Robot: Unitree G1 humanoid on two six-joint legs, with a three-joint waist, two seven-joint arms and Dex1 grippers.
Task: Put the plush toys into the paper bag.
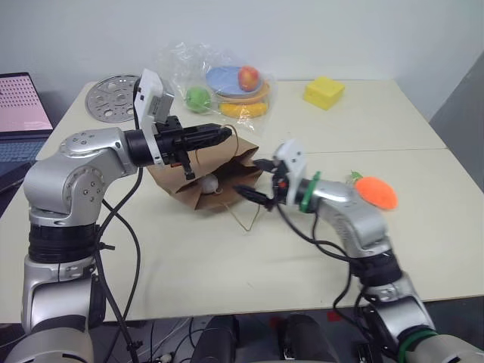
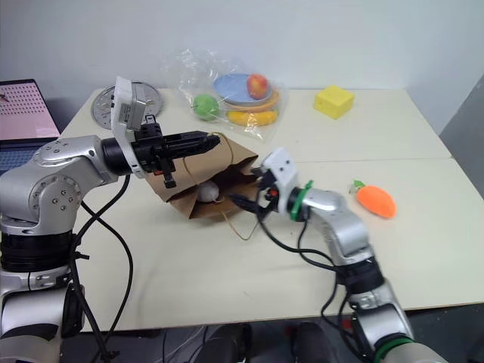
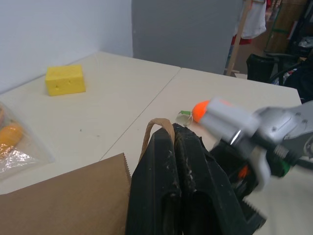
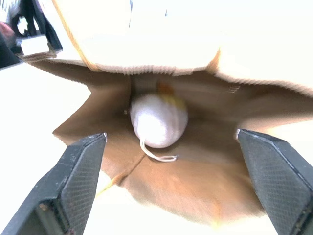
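Two grippers: left gripper pinching paper bag handle, right gripper wide, empty.

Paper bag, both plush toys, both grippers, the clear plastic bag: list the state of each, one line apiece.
paper bag: lying on its side, mouth open toward the right gripper, top edge held up.
egg plush toy: inside the paper bag.
carrot plush toy: lying on the table, outside the bag.
left gripper: shut on the paper bag's handle.
right gripper: open, empty, at the bag's mouth.
clear plastic bag: on the table, toy fruit and plates inside.
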